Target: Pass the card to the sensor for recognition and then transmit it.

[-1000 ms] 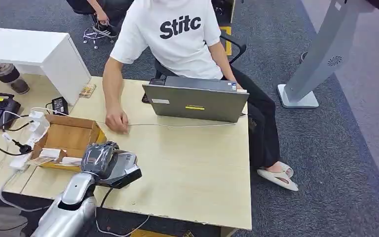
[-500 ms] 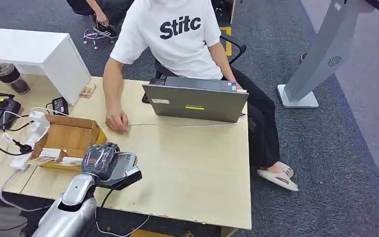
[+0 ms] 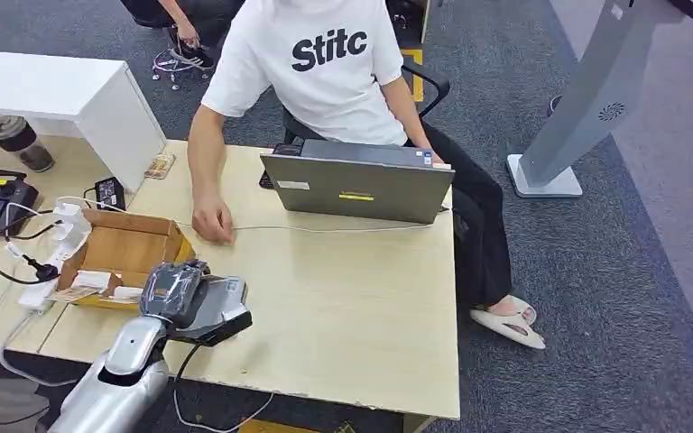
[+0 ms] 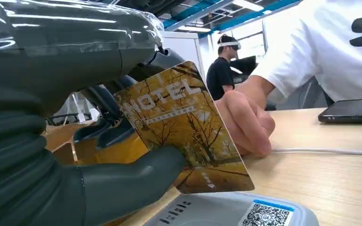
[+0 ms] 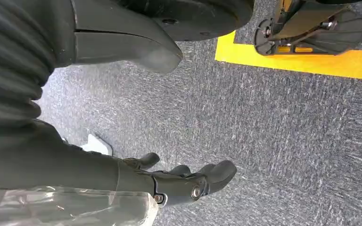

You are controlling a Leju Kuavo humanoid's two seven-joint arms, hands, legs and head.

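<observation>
Wooden desk [image 3: 352, 298] in play, left hand [image 3: 173, 289] pinching the card [image 4: 184, 129] right over the sensor [image 3: 226, 307], scan seemingly underway, handover to come, right hand [image 5: 169, 181] hanging loose, empty.

Left robot hand [image 4: 52, 132] pinches thumb against fingers (holding); right robot hand [image 5: 136, 181] hangs, fingers loosely apart.

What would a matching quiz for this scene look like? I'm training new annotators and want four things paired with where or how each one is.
Things:
1. card
2. laptop
3. cardboard box
4. right hand

Places or states:
A. hanging over carpet, holding nothing
B. open, in front of the seated person
C. held in the left hand
D. on the table, beside the sensor

Pairs: 1-C, 2-B, 3-D, 4-A
</observation>
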